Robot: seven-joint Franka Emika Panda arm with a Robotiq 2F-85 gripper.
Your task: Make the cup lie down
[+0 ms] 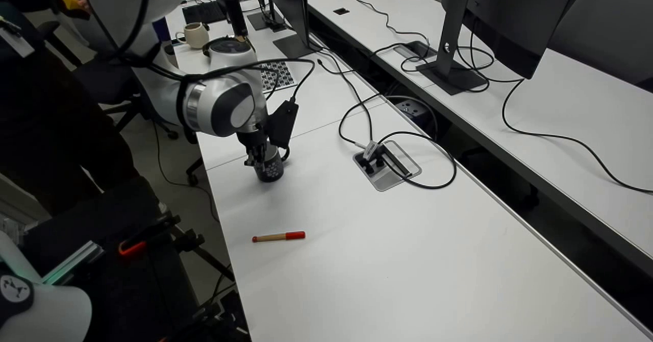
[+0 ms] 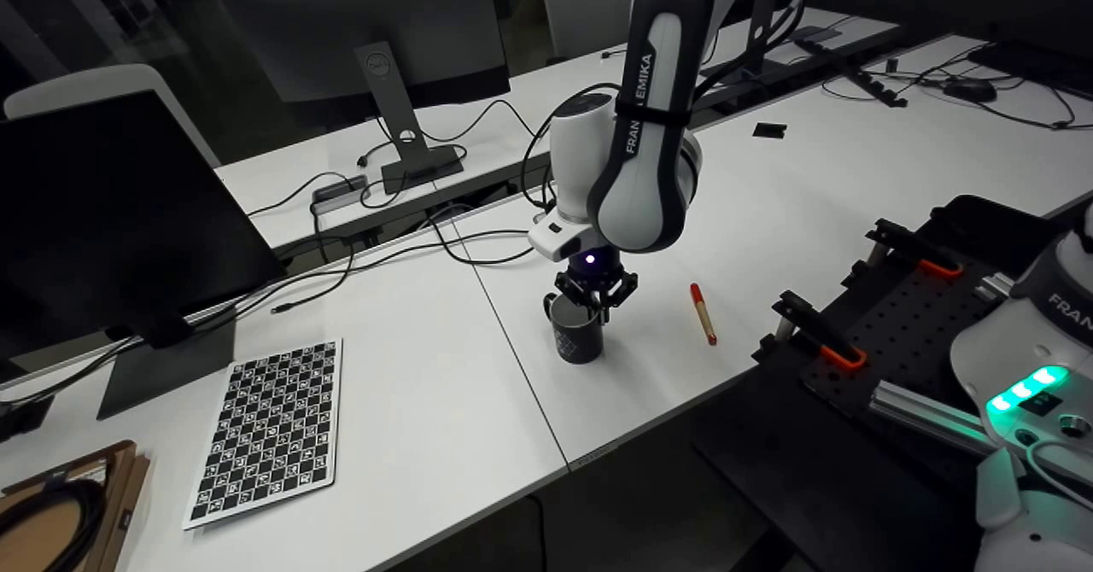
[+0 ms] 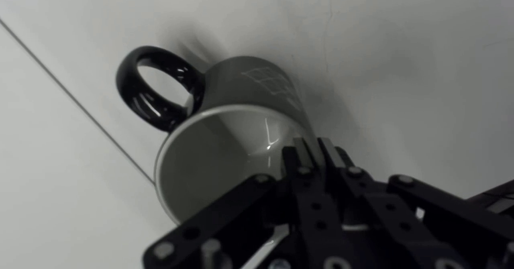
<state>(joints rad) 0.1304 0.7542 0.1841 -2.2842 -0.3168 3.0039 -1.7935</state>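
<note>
So the cup (image 2: pixel 577 339) was standing upright on the white surface (image 1: pixel 387 275), not lying down yet. The pincer (image 3: pixel 312 143) was clamped on its wall, one finger inside, one outside, away from the handle (image 3: pixel 127 80), I'd guess for a solid grip to tip it. The red-ended pen (image 1: pixel 279 237) lay well apart, probably no bother.

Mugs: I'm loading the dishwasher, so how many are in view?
2: a dark mug on the desk, pinched by the gripper, and a cream mug farther along, in an exterior view. Others may be hidden.
</note>
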